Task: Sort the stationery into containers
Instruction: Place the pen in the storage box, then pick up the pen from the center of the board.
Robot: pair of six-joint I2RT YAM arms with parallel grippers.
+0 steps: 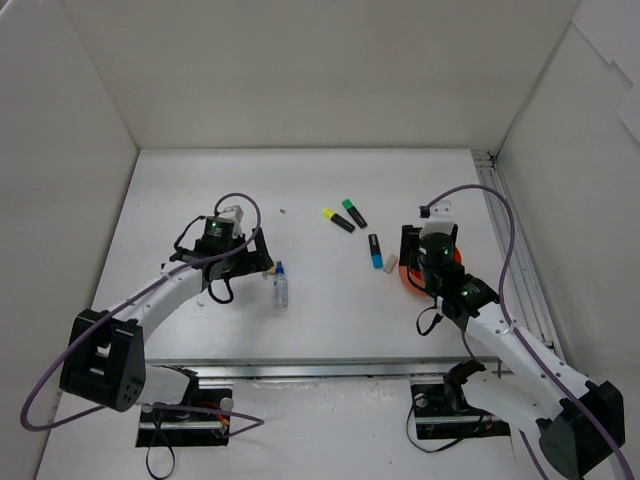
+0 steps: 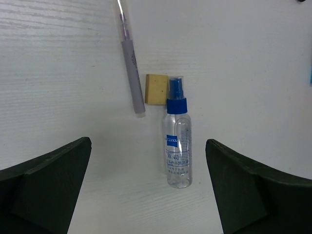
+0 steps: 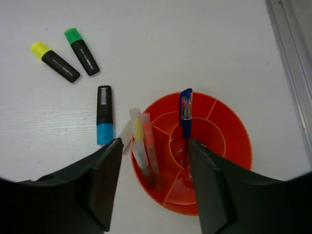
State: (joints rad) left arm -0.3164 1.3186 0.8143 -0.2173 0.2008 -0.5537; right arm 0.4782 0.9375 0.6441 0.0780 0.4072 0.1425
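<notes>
The only label is on the clear spray bottle [image 2: 178,146]: a small blue square with white lettering and fine print beneath, all too small to read for certain. The blue-capped highlighter [image 3: 104,114] has white print on its black barrel, also illegible. In the left wrist view the bottle lies on the table [image 2: 253,68] with its blue nozzle at 12 o'clock, touching a tan block [image 2: 156,88], and a pale grey pen [image 2: 131,63] lies just beside that at 10 o'clock. The left tool [image 2: 147,142] hangs over them, spread wide and holding nothing, its arm stretched low from its base toward 1 o'clock with the wrist pitched down. The right arm reaches toward 11 o'clock and looks down on the orange-red pot [image 3: 229,141]. The right tool [image 3: 155,142] is parted well beyond a pen's width around a blue pen [image 3: 185,114] standing in the centre cell. A yellow pen [image 3: 138,141] and a red pen [image 3: 149,144] lean in the 9 o'clock cell. The yellow-capped highlighter [image 3: 55,61] and the green-capped highlighter [image 3: 82,51] lie at 10 o'clock from the pot.
</notes>
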